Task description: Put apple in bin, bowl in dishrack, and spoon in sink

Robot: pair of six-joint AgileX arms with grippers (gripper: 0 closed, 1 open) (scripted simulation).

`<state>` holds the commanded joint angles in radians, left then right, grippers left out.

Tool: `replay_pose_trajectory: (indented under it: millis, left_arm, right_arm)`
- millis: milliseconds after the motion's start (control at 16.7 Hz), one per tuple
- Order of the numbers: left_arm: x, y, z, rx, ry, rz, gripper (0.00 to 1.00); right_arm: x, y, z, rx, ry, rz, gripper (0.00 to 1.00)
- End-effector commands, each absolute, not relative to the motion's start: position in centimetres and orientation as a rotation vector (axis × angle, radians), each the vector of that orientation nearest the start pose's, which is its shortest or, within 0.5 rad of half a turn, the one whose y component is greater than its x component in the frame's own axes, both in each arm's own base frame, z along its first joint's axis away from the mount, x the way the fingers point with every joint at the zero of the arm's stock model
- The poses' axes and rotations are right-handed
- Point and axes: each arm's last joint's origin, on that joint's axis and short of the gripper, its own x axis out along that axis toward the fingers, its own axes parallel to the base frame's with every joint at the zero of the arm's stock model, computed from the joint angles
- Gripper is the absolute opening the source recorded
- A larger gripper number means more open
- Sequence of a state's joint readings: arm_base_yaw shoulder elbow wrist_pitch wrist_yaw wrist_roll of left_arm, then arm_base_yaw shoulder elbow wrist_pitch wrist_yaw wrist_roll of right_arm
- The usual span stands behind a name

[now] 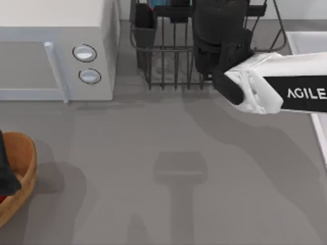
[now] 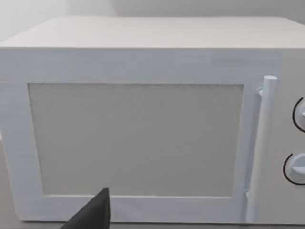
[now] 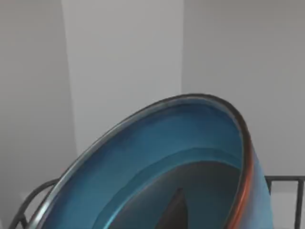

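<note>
A: Bowl position?
B: Tilted, carried by right gripper over dishrack, upper centre of top view. Jaws pinching the bowl's wall, I judge.
A: Advice?
B: Lower between bars, then release. Left gripper near bin; jaws unreadable.

Grey table; white microwave with two round knobs at its back left; pale wall.
</note>
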<state>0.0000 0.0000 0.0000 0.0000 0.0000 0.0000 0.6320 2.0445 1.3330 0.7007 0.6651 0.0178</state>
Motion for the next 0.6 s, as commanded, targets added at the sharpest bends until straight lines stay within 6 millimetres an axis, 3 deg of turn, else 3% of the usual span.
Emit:
replay_pose_trajectory:
  millis: [120,180,600]
  left_arm:
    - [10.57,-0.12,16.00,0.000,0.000,0.000,1.00]
    - [10.57,-0.12,16.00,0.000,0.000,0.000,1.00]
    - [10.57,-0.12,16.00,0.000,0.000,0.000,1.00]
  right_arm:
    - [38.24,26.23,21.90,0.000,0.000,-0.010,0.98]
    - [38.24,26.23,21.90,0.000,0.000,-0.010,1.00]
    - [38.24,26.23,21.90,0.000,0.000,-0.010,1.00]
